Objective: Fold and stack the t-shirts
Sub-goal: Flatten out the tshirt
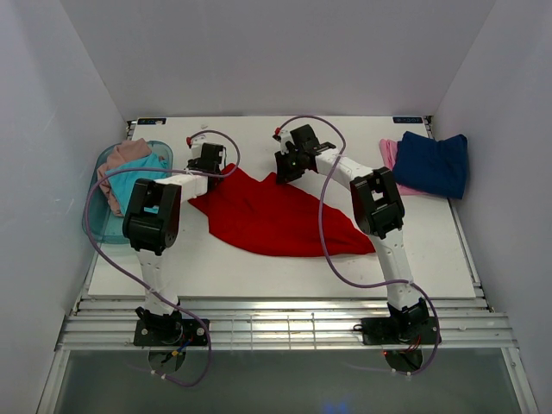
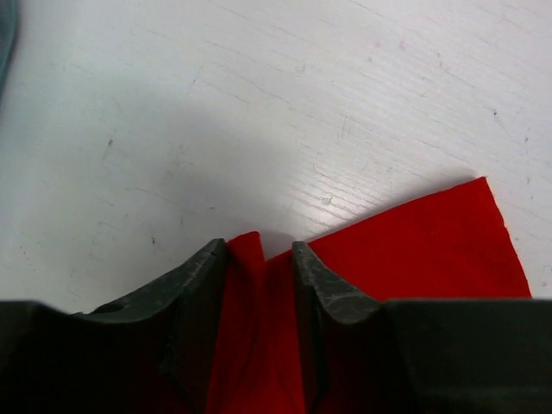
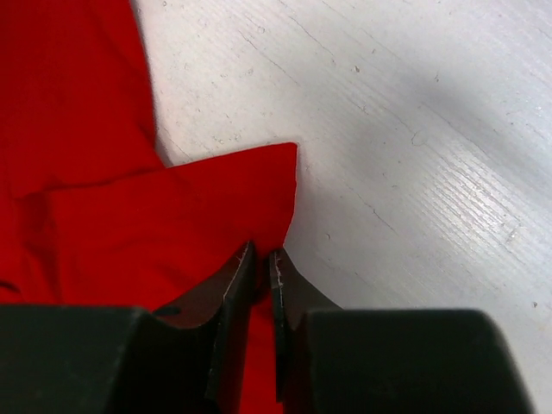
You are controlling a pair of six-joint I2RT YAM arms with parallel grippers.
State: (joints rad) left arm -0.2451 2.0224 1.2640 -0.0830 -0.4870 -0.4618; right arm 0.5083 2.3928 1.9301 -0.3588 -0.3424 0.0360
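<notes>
table [image 1: 259, 272]: white; I saw both shirts lying on it.
red t-shirt [image 1: 276, 216]: lay spread at centre, between the arms.
navy t-shirt [image 1: 435, 164]: folded, far right.
right gripper [image 3: 261, 257]: jaws pinched onto the red t-shirt's far edge.
left gripper [image 2: 259, 254]: jaws partly apart with red cloth between them; I could not tell whether it was clamped.

White table [image 1: 259, 263] filled the middle of the enclosure. Surface was matte, with fine scratches and dark specks in the left wrist view [image 2: 259, 103] and right wrist view [image 3: 414, 129].

Translucent teal plastic tub [image 1: 93, 226] sat at the table's left edge, toward the far side. A sliver of its rim [image 2: 6, 34] showed at the left wrist view's top-left corner.

Two small dark labels were on the far edge, one left [image 1: 151, 121] and one right [image 1: 407, 120].

Plain white walls stood behind [image 1: 276, 52], left [image 1: 43, 172] and right [image 1: 509, 172].

Ribbed metal rails [image 1: 285, 312] ran along the near edge, with a glossy panel [image 1: 276, 379] nearer still.
</notes>
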